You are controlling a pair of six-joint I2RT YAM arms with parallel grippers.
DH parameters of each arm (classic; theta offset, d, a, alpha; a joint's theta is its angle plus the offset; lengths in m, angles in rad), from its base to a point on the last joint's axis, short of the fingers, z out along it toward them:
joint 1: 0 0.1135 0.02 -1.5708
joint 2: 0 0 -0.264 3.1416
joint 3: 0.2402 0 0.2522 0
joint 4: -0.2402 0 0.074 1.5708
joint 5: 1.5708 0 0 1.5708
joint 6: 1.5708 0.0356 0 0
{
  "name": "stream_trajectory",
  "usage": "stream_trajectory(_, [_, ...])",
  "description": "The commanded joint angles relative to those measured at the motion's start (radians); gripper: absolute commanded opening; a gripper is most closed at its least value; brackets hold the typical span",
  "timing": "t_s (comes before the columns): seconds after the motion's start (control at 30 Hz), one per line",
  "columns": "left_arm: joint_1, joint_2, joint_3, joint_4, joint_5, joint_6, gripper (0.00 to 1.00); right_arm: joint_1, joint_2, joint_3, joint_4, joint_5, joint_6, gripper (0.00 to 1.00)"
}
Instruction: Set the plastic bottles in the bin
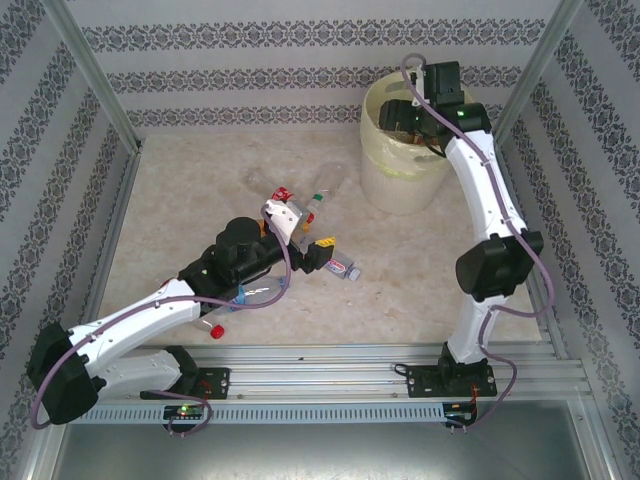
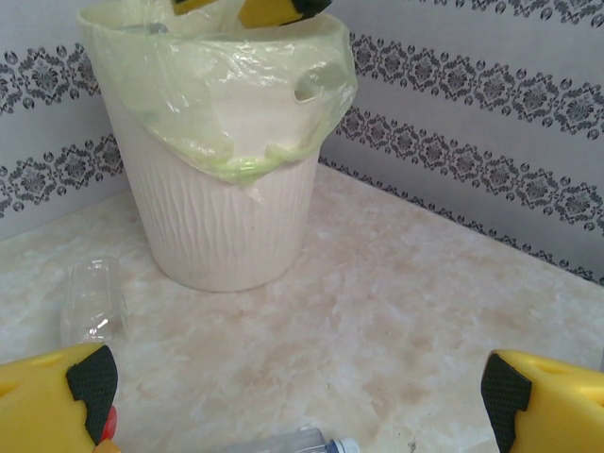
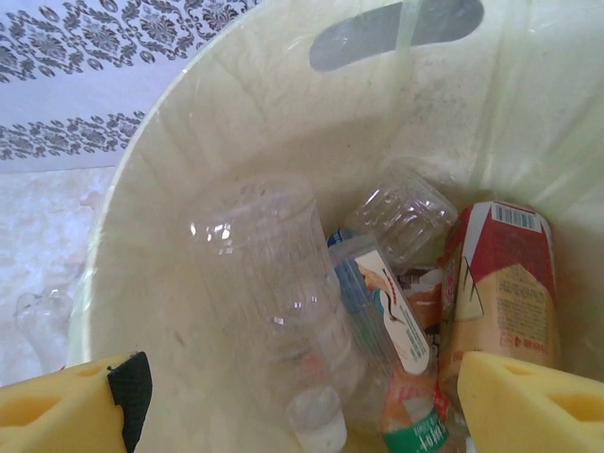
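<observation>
Bin at table's 1 o'clock holds several plastic bottles under the empty, parted right gripper; left gripper, wide and empty, hovers mid-table over roughly five loose bottles not yet binned.

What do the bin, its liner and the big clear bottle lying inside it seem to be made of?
Bin: pale, opaque moulded plastic by the look of it, matte, with fine vertical ribs on the wall.
Liner: thin translucent plastic film, slightly glossy, wrinkled and folded over the rim.
Clear bottle: probably thin transparent plastic; ridged wall with small sharp glints.
</observation>
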Motion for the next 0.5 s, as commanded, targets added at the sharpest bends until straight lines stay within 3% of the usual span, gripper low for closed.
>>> stream_trajectory(0.0, [0.017,0.015,0.055,-0.070,-0.017,0.022,1.00,-0.010,-0.136,-0.109,0.092,-0.001,0.020,0.85])
stream_trajectory(0.47, [0.056,0.128,0.208,-0.294,-0.033,0.002,1.00,0.023,-0.694,-0.786,0.278,-0.115,0.087,0.87])
